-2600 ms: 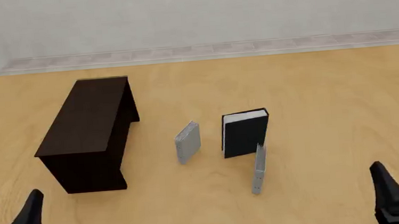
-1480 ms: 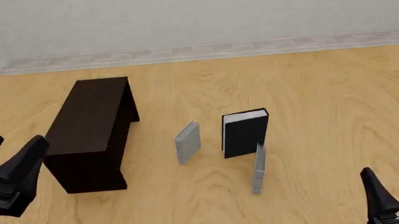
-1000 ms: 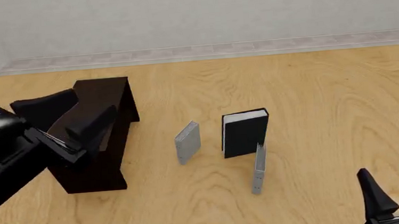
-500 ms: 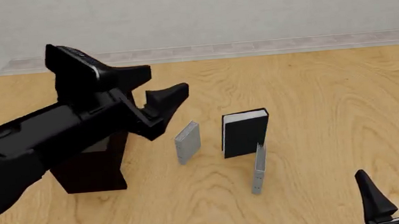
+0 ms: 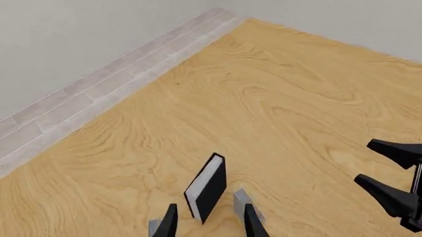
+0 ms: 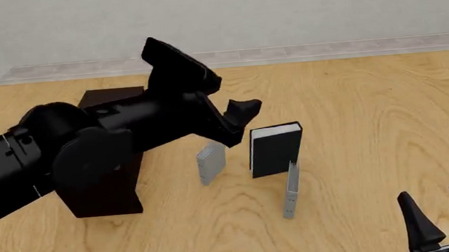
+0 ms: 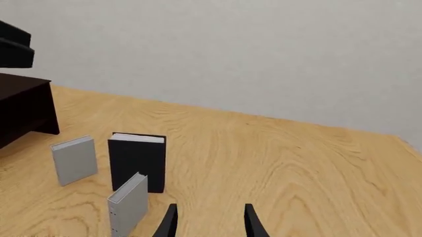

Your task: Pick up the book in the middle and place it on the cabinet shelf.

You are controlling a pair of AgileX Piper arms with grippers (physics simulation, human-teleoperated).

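Note:
The book (image 6: 276,150), thick and black with white page edges, stands upright in the middle of the table; it also shows as the book (image 5: 208,187) and the book (image 7: 137,159). My left gripper (image 6: 240,123) hovers open just left of and above it, the book lying ahead between the fingers (image 5: 252,222). The dark cabinet shelf (image 6: 102,196) sits at the left, mostly hidden behind my left arm; its end shows as the cabinet shelf (image 7: 23,106). My right gripper (image 6: 444,217) is open and empty at the near right.
A smaller light grey book (image 6: 210,161) stands left of the black one. A thin grey-blue book (image 6: 291,190) stands just in front of it, nearer to me. The wall and a pale skirting strip (image 6: 323,50) border the table's far edge.
My left arm has swung up from the near left, over the cabinet, and rightward to the black book. The right gripper has barely moved. The books stand as before.

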